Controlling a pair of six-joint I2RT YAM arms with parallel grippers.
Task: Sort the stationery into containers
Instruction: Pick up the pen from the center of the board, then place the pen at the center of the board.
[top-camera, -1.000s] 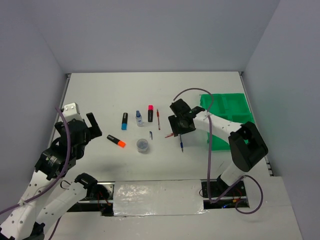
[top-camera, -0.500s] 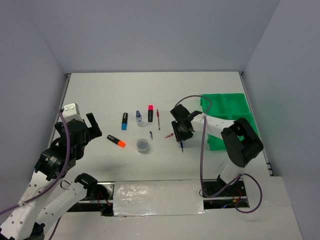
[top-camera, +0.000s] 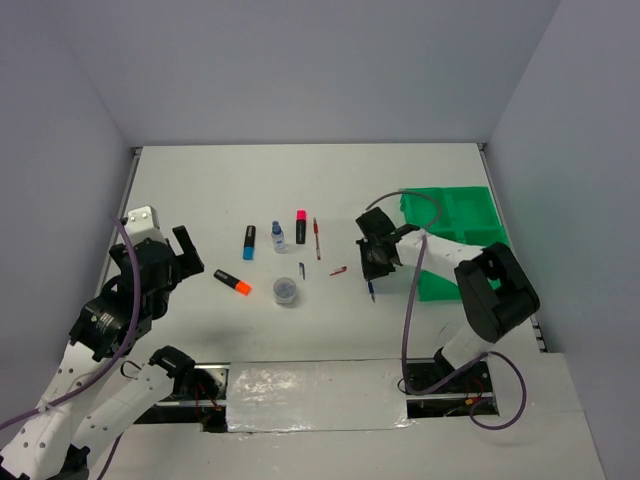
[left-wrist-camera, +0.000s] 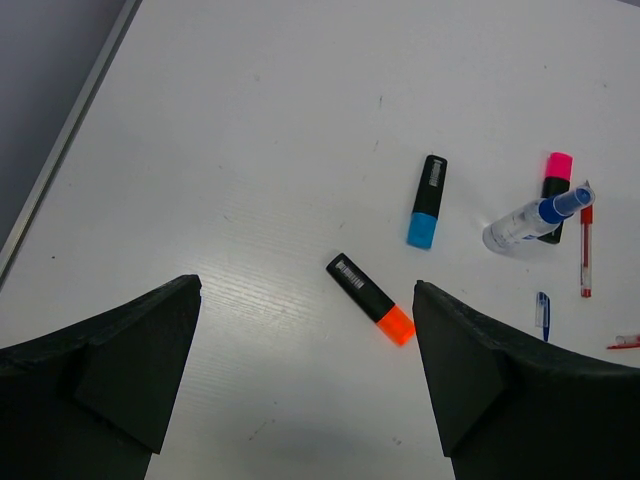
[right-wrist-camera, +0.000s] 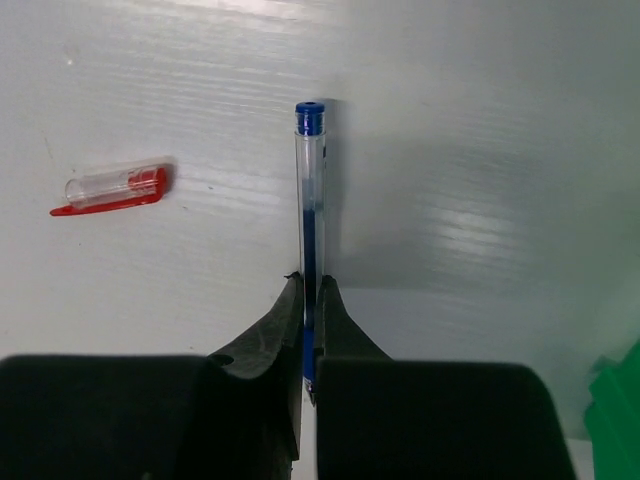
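Two grippers noted. Left gripper (left-wrist-camera: 305, 295) hangs over the left of the table (top-camera: 200, 180), jaws spread wide, holding nothing. Lying to its right, in order: orange-capped highlighter (top-camera: 232, 283), blue-capped highlighter (top-camera: 248, 242), small bottle (top-camera: 277, 236) just beside the pink-capped highlighter (top-camera: 300, 226), round jar (top-camera: 286, 290) nearer the arms, red pen (top-camera: 317, 238), blue pen cap (top-camera: 301, 269), red pen cap (right-wrist-camera: 110, 190). Right gripper (right-wrist-camera: 308, 290) is clamped on the blue pen (right-wrist-camera: 309, 220), just left of the green tray (top-camera: 460, 215). Whether that pen touches the table cannot be told.
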